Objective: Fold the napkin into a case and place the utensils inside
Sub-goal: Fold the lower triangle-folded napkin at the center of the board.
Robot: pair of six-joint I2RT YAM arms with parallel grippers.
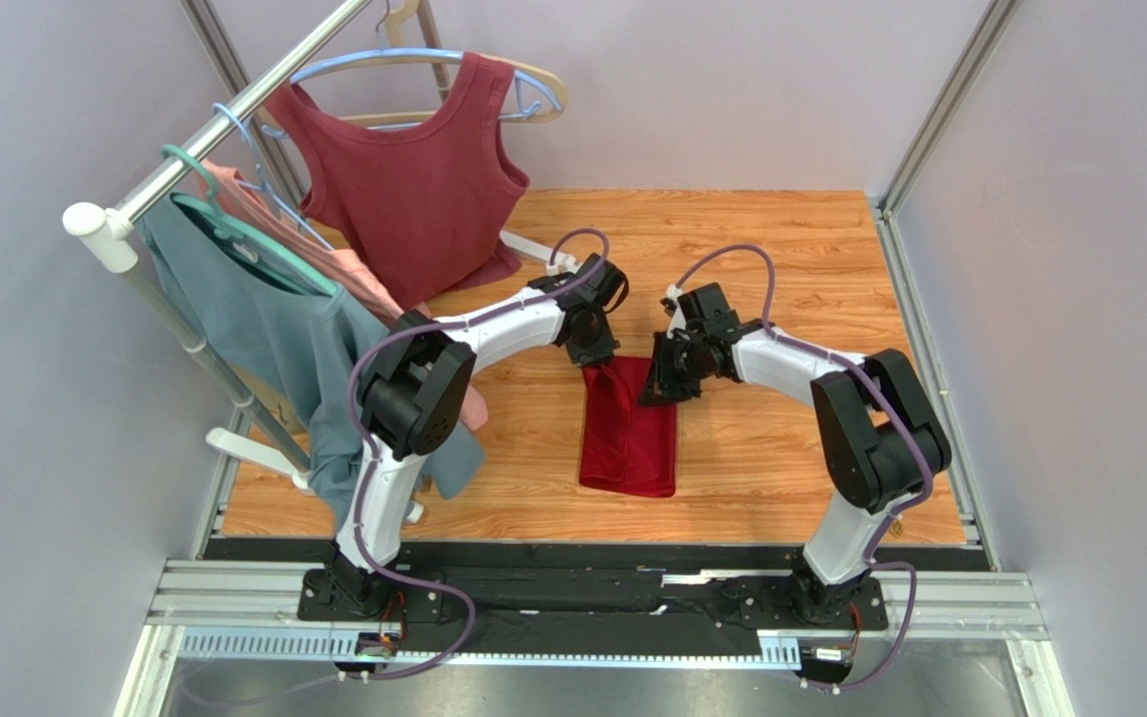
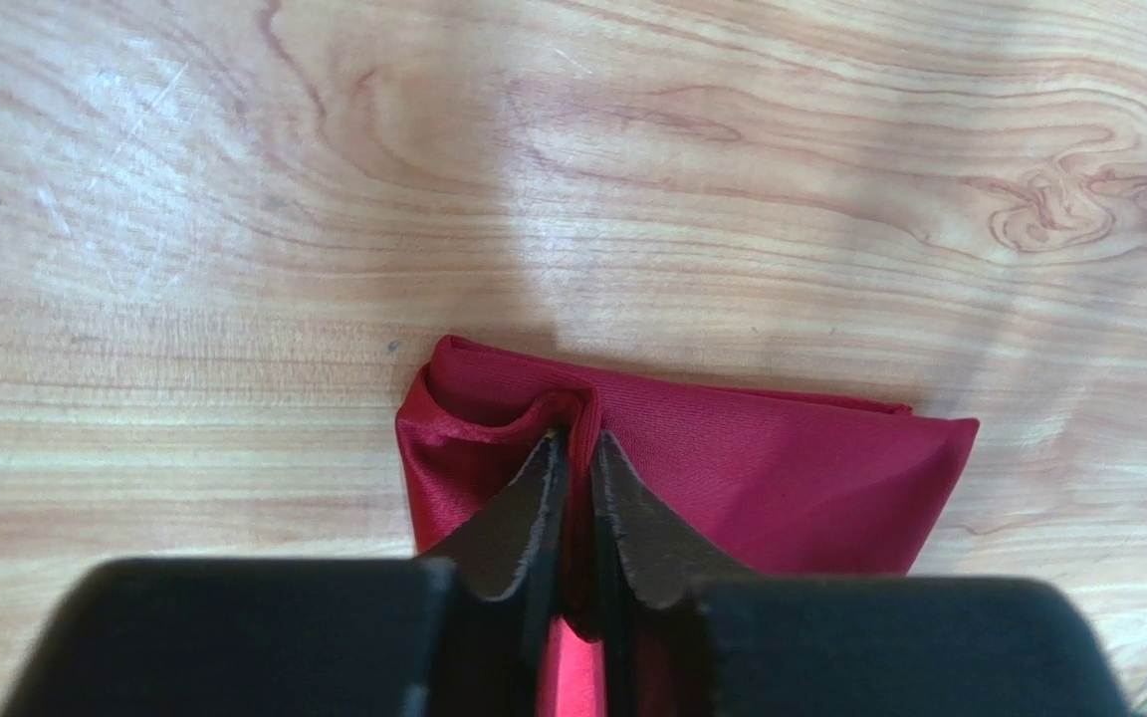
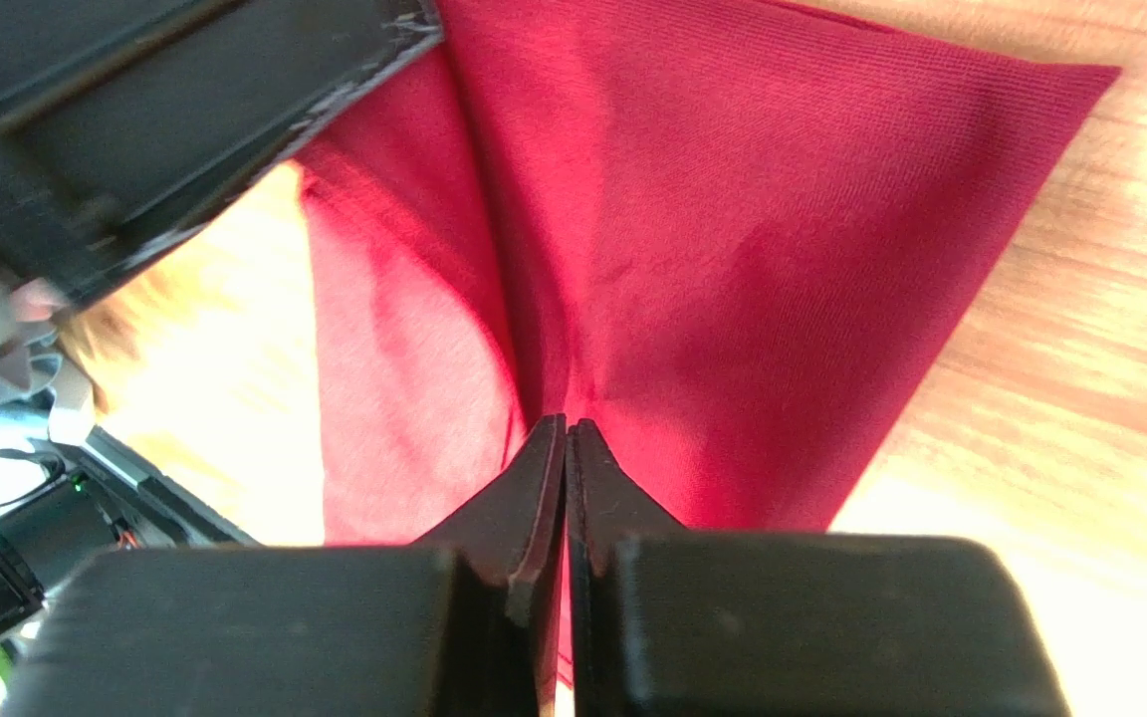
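The crimson napkin [image 1: 629,436] lies folded into a narrow oblong on the wooden table, long side running toward me. My left gripper [image 1: 592,356] is shut on a pinch of cloth at its far left corner; the left wrist view shows the napkin [image 2: 774,463] bunched between the fingertips [image 2: 538,493]. My right gripper [image 1: 665,392] is shut with its tips at the middle of the napkin; in the right wrist view the napkin [image 3: 744,254] pulls up into a crease at the fingertips [image 3: 595,478]. The utensils are out of view.
A clothes rail [image 1: 221,127] stands at the left with a maroon sleeveless top [image 1: 415,187], a teal garment [image 1: 258,321] and a pink one on hangers. Grey walls enclose the wooden table [image 1: 789,239]. The left arm's body [image 3: 161,105] shows in the right wrist view.
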